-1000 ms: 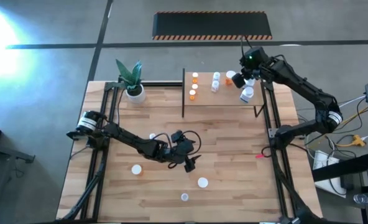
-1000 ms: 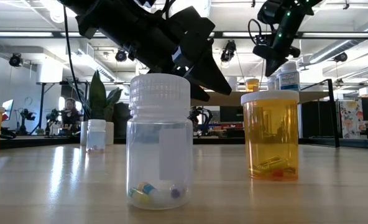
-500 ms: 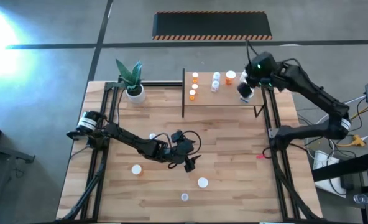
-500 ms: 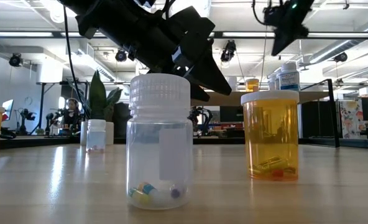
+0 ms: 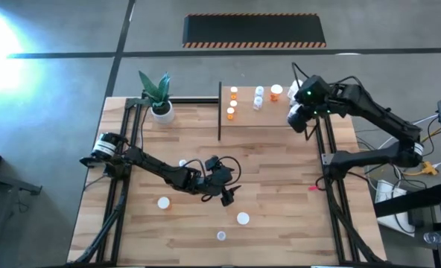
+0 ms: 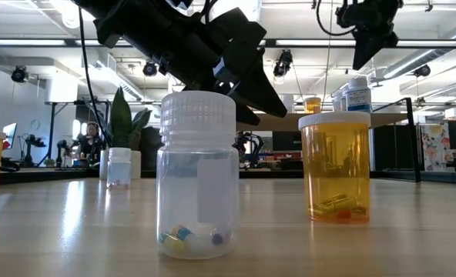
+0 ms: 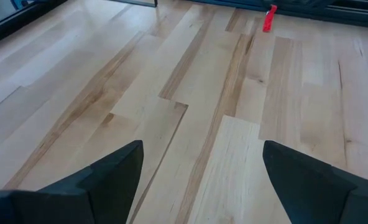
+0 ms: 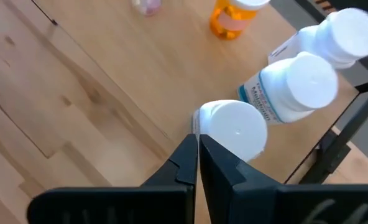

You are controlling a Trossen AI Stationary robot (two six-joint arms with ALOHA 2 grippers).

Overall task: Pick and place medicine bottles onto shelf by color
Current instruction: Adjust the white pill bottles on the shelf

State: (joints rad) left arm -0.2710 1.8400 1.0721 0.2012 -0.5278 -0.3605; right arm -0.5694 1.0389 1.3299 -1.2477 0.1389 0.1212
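The shelf stands at the table's far right and carries several medicine bottles: orange ones at its left, an orange one and white ones at its right. More bottles stand on the table: a clear one, an orange one, another and a small clear one. My right gripper hangs shut and empty above the shelf's right end, beside a white cap. My left gripper hovers open over the table's middle, with nothing between its fingers.
A potted plant stands at the far left corner. Thin black posts frame the shelf. A red mark lies on the wood toward the right edge. Bare wood lies ahead of my left gripper.
My right gripper, shut all along, has drawn back from the white bottles at the shelf's right end toward the table's near and right edges, rising a little and tipping further down. The bottles stand where they were.
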